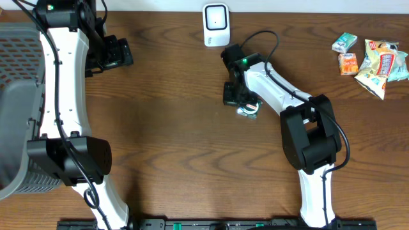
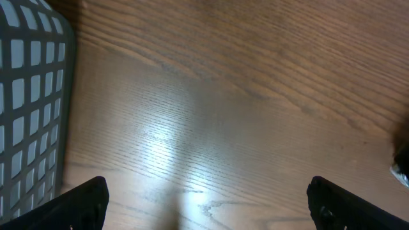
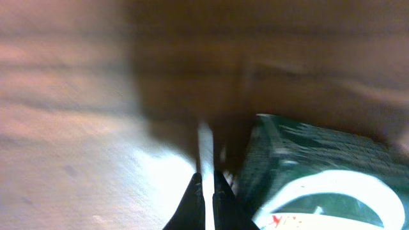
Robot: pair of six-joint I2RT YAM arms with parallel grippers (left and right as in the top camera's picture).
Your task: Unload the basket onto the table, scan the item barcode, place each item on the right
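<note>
Overhead, right gripper [image 1: 238, 102] clenched beside green packet [image 1: 249, 110], white scanner [image 1: 216, 24] beyond; left gripper [image 1: 126, 53] released near basket [image 1: 19, 48].

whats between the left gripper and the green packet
Only bare wooden table, seen in the overhead view, from the open left gripper across to the right gripper, which sits at the green packet on that side.

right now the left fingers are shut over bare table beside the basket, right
Not quite: the left fingers are open, wide apart, over bare table beside the basket. The left wrist view shows it.
</note>
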